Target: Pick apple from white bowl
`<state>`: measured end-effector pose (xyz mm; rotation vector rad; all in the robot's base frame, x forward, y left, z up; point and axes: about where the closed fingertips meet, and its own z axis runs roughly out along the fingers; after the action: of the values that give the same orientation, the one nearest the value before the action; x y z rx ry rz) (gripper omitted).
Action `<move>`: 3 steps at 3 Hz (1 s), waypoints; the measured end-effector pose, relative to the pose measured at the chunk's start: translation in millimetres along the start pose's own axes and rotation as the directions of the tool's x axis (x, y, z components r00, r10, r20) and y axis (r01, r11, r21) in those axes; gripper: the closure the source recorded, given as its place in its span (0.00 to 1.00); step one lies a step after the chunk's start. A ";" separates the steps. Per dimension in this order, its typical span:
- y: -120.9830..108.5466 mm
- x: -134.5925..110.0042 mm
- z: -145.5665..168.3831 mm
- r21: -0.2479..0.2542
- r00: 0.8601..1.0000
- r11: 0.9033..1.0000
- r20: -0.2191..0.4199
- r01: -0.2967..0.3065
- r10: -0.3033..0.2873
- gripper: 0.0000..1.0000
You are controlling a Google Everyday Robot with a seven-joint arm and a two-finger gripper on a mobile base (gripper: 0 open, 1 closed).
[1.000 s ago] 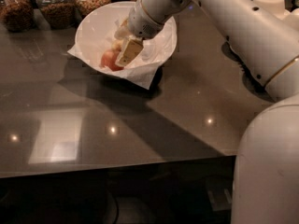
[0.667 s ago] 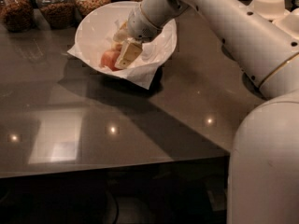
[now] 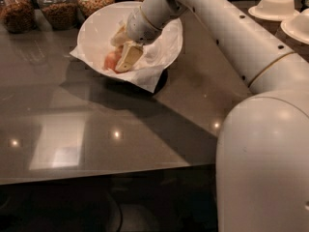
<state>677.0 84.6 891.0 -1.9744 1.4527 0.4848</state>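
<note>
Reaching into white bowl [image 3: 96, 30]: gripper [image 3: 121, 53] low against apple [image 3: 111, 62], grasp step in hand. Cannot tell whether it has hold. Next likely: firm grip, straight lift clear of paper lining [image 3: 147, 79].

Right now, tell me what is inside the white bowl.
The white bowl holds crumpled white paper, the apple and the gripper, which hides part of the apple. The bowl's floor under the paper cannot be seen.

High view: pincer [image 3: 118, 55] in white bowl [image 3: 94, 25]
</note>
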 end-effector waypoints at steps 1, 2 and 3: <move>-3.1 -6.7 11.0 -0.051 0.999 0.998 0.016 0.046 -0.045 0.37; -3.2 -14.7 20.2 -0.110 0.996 0.990 0.028 0.086 -0.084 0.37; -2.1 -20.1 26.8 -0.157 0.994 0.981 0.033 0.110 -0.106 0.38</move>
<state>674.4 117.4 884.5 -2.1520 1.3188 0.5899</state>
